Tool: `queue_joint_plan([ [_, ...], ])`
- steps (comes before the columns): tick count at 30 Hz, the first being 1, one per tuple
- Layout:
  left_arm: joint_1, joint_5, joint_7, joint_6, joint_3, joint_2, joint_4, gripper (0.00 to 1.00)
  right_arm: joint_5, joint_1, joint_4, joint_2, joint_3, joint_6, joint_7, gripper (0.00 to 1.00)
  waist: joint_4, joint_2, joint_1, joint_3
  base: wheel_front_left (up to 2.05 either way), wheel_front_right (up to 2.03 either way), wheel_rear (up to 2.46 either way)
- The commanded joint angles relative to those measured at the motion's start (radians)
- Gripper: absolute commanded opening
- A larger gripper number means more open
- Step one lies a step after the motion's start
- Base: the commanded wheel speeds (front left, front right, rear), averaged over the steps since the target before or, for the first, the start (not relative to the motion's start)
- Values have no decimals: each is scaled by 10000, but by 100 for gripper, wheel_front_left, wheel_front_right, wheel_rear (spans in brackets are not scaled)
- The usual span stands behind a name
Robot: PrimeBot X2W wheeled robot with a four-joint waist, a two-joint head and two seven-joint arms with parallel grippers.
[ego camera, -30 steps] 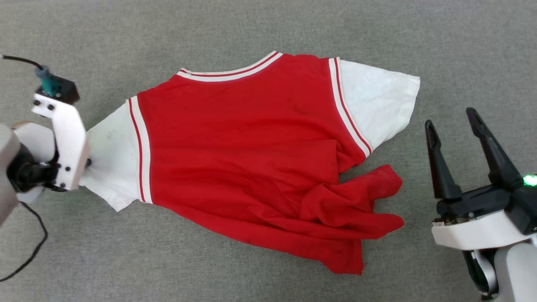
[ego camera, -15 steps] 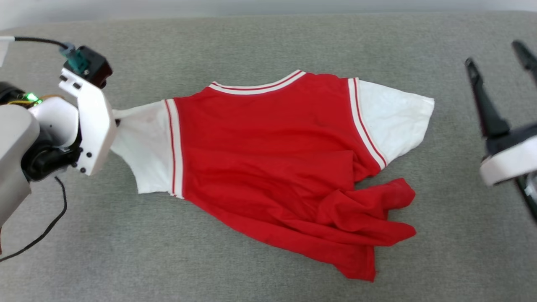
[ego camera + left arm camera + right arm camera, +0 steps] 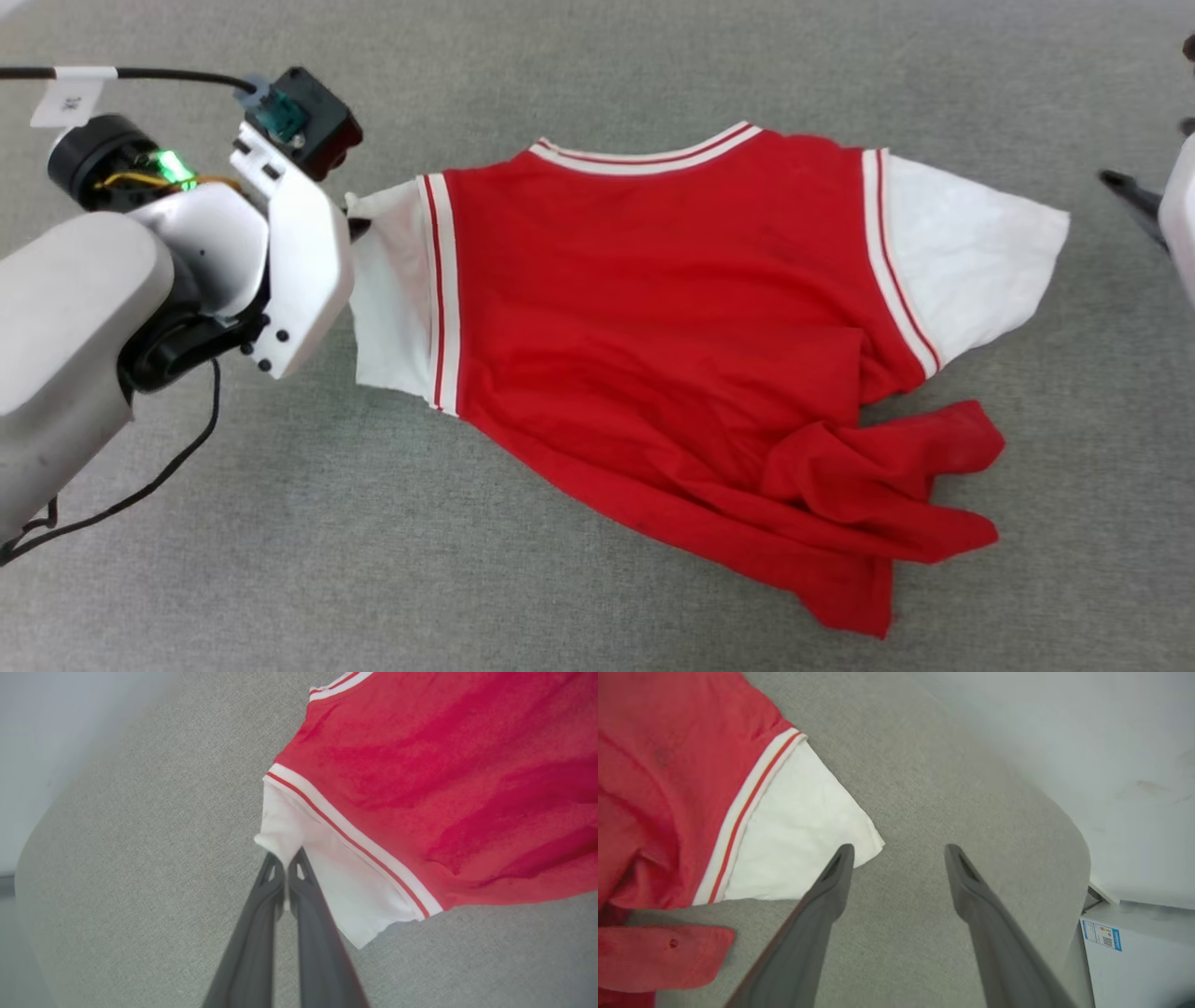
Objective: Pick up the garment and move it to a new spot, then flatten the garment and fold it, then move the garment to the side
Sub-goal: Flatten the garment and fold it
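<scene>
Since a second ago the left jaws have snapped together on the left sleeve point(image 3: 392, 289), and that sleeve is now drawn out to a point. The right jaws have gone from beside the crumpled hem point(image 3: 868, 504) to level with the right sleeve point(image 3: 971, 261). My head camera has swung too, so I discount the overall shift.

From my far left the left arm point(image 3: 84, 308) reaches in, a black cable point(image 3: 159, 75) running to the wrist camera point(image 3: 303, 121), and the white wrist plate point(image 3: 299, 271) hides most of the jaws. On the left wrist feed I see the two dark fingers point(image 3: 254, 933) pressed together, pinching the outer corner of the white sleeve, which is drawn into a peak at their tips.

The shirt point(image 3: 653, 280) lies across the middle of the grey counter point(image 3: 280, 523), collar trim point(image 3: 644, 159) at the far side, red body mostly flat. Toward the right its hem is folded over itself at the near side, and the right sleeve lies spread flat.

Further right the right jaws stand spread wide, holding nothing. On the right wrist feed one finger point(image 3: 822, 910) has its tip over that sleeve's corner, though I cannot tell whether it touches. Beyond the counter's rounded edge sits a white box point(image 3: 1134, 961) with a blue label point(image 3: 1101, 935)
</scene>
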Motion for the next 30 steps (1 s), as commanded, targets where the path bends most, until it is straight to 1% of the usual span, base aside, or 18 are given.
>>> queue_joint_plan([
  [1, -206, 108, -89, 68, 47, -69, -131, 0, 219, -514, 164, -369, 397, -12, 798, 100, 205, -1, 0, 309, 0, 0, 0],
  [2, -231, 139, -113, 73, 61, -90, -202, 0, 433, -754, 299, -495, 604, -12, 1304, 100, 268, -1, 0, 415, 0, 0, 0],
  [5, -413, 333, -214, 90, 85, -165, -391, 0, 1123, -1354, 861, -434, 676, -11, 2480, 100, 460, -1, 0, 754, 0, 0, 0],
  [9, -604, 532, -331, 89, 112, -262, -649, 0, 1440, -1758, 1738, -95, 285, -11, 3248, 100, 662, -1, 0, 1225, 0, 0, 0],
  [12, -731, 627, -368, 71, 120, -267, -811, 0, 1368, -1812, 2338, 242, -17, -11, 3574, 100, 778, -1, 0, 1533, 0, 0, 0],
  [15, -799, 677, -432, 65, 143, -305, -931, 0, 1268, -1544, 2701, 584, -170, -11, 3607, 100, 866, -1, 0, 1786, 0, 0, 0],
  [21, -806, 689, -496, 43, 121, -284, -874, 0, 1303, -647, 3155, 1185, 99, -8, 3459, 100, 829, -1, 0, 1944, 0, 0, 0],
  [22, -772, 676, -479, 31, 99, -273, -838, 0, 1312, -593, 3127, 1260, 167, -8, 3341, 30, 802, -1, 0, 1910, 0, 0, 0],
  [23, -728, 665, -473, 22, 79, -262, -780, 0, 1391, -614, 3124, 1347, 146, -6, 3214, 0, 768, -1, 0, 1852, 0, 0, 0],
  [24, -670, 657, -483, 27, 60, -263, -723, 0, 1386, -701, 3081, 1394, 131, -6, 3028, 0, 727, -1, 0, 1765, 0, 0, 0],
  [26, -567, 674, -567, 18, 27, -279, -603, 0, 1336, -902, 2962, 1273, 159, -8, 2725, 0, 655, -1, 0, 1524, 0, 0, 0],
  [30, -396, 556, -964, -26, 106, -313, -430, 0, 1265, -1313, 2544, 968, 286, -8, 1567, 0, 450, -1, 0, 842, 0, 0, 0],
])
